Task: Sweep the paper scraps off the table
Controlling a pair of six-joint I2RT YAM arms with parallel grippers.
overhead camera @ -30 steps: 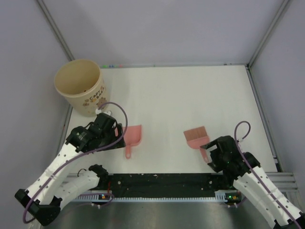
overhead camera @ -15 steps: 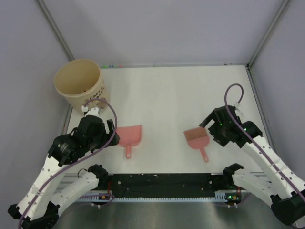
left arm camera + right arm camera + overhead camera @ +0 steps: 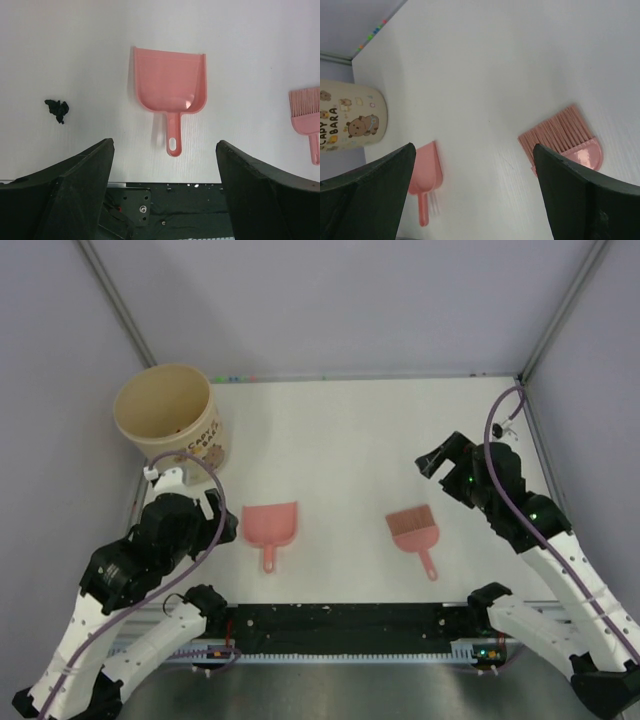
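Upper left of the overhead view: a cream cartoon-printed cup (image 3: 165,420) stands on the white table (image 3: 350,430). Just below it, the left gripper (image 3: 222,516) hangs over the surface, jaws spread wide, holding nothing. Its wrist camera catches one black paper scrap (image 3: 57,109) at mid-left of that frame (small, crumpled, touching nothing), lying on the table to the left of the pink dustpan (image 3: 171,85). The dustpan lies flat, handle toward the bottom edge. Right of centre, the pink brush (image 3: 413,530) lies alone, bristles pointing up-frame. Far right, the right gripper (image 3: 440,462) hovers up and right of the brush, fingers apart, empty.
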